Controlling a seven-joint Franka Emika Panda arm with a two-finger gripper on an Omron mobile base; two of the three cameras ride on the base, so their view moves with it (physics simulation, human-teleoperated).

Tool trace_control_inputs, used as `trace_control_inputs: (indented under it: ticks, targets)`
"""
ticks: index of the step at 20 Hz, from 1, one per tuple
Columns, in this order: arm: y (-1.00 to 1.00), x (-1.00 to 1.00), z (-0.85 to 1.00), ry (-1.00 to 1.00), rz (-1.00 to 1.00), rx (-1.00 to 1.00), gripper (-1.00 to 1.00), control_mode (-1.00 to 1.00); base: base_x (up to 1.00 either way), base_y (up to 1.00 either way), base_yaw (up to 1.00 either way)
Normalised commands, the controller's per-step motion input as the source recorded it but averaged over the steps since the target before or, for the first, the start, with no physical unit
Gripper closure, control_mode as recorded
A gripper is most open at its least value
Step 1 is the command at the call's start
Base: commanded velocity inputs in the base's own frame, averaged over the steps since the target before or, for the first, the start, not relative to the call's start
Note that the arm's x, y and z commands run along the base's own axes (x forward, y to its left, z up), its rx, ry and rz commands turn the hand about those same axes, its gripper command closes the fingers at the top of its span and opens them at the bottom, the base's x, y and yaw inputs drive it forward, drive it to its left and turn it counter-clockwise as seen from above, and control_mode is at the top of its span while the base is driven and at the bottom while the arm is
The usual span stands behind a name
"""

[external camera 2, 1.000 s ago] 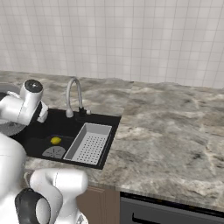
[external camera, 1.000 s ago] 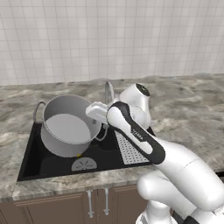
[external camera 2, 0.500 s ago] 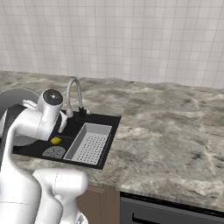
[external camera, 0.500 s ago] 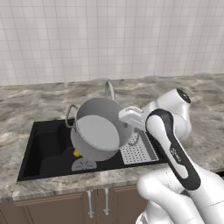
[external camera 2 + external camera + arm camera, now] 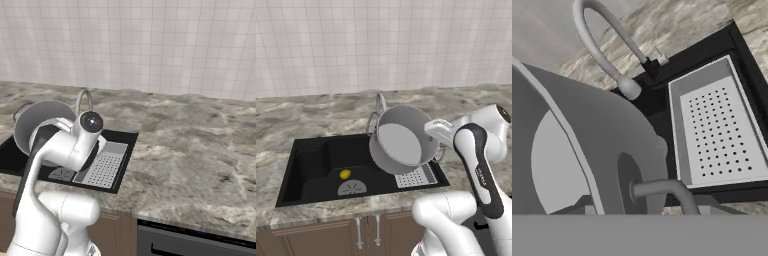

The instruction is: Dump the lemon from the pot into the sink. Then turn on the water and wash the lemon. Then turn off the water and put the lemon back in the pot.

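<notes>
Pot [image 5: 401,145]: grey metal, smooth, matt satin sheen, inside and out; loop handle [image 5: 667,192] same metal.
Sink [image 5: 311,165]: black, smooth, faintly glossy walls.
Tray insert [image 5: 722,135] past the tool: grey, matt, perforated.
Gooseneck tap [image 5: 604,42]: smooth silver metal.
Lemon [image 5: 345,174]: bright yellow, smooth skin.
Table [image 5: 200,160]: grey-brown veined stone, polished.
Wall [image 5: 381,45]: white glazed tiles.
Cabinet doors [image 5: 316,240]: brown wood, metal pulls.
</notes>
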Motion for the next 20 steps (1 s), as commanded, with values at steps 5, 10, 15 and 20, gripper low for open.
trace_control_inputs:
  ticks: [5,10,15,20]
  targets:
    - [-0.95,0.11,0.04,0.00,-0.09,0.00,1.00,-1.00,0.00,0.00,0.00]
    - [-1.00,0.04,0.00,0.00,-0.08,0.00,1.00,-1.00,0.00,0.00,0.00]
    - [-0.97,0.32,0.00,0.04,-0.10,0.00,1.00,-1.00,0.00,0.00,0.00]
    - [-0.75,0.76,-0.01,0.10,-0.17,0.00,1.00,-1.00,0.00,0.00,0.00]
